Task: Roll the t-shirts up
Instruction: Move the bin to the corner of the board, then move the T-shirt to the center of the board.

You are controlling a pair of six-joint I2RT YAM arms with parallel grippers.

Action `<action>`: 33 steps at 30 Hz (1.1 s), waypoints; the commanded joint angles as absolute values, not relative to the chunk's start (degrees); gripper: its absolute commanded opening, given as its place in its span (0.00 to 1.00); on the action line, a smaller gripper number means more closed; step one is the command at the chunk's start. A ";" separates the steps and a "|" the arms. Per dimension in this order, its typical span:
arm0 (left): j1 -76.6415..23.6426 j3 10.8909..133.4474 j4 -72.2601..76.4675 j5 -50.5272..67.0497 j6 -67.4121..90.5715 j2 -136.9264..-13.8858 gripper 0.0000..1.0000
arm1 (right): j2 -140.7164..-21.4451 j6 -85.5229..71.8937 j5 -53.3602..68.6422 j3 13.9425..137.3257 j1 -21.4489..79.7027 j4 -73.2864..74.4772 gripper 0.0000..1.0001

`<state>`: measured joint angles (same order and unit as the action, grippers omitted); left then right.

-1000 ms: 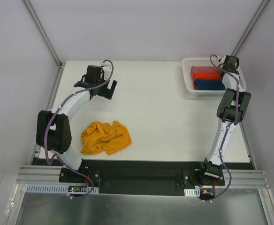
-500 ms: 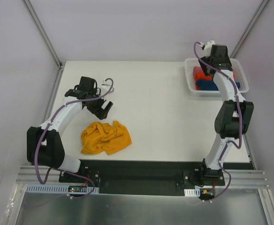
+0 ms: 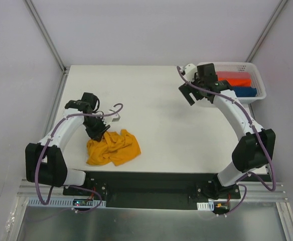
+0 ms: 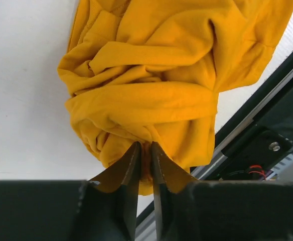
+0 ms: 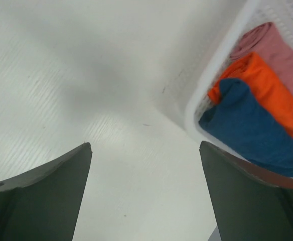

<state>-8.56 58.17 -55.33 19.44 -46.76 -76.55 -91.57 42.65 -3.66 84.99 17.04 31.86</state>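
From above, the mustard-yellow t-shirt sits in a crumpled heap on the white bench, close to the near edge and toward the near left corner. It isn't flat and no roll is started. The left fingers are down on the heap's far-left rim. At the far right corner there's a white basket holding an orange roll and a blue roll, and the right fingers hang over bare bench just beside its left wall. Left wrist view now: the two fingers are pinched nearly together with a ridge of yellow cloth caught between the tips. That's a grasp on the shirt, but only on one thin fold. The rest is bunched in thick overlapping folds beyond. Right wrist view: fingers spread wide, nothing between them, just bench below, and the basket off to the right with a pink roll beside the orange and blue. My read is that this cloth is light and limp, so it will drape and drag rather than hold a shape, and a pinch on a random fold will likely lift a bundle instead of opening it. Better holds would be a hem or the shoulders, one per arm, to spread it flat before rolling. Which fold is hem or collar, I can't tell from here.
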 commanded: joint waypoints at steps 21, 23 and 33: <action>-18.37 126.45 -56.87 8.26 -38.68 -85.26 0.00 | -89.92 26.80 26.37 97.13 21.79 39.73 0.75; -18.46 129.71 -55.03 10.01 -37.44 -83.77 0.00 | -87.46 28.21 24.27 95.54 22.06 39.81 0.77; -18.81 126.66 -40.97 17.48 -38.32 -71.83 0.00 | -82.79 31.03 19.87 102.65 22.85 50.17 0.81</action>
<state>-18.41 126.98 -48.56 13.17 -39.33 -75.48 -86.54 30.92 18.98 96.90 22.24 44.07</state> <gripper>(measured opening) 0.009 0.808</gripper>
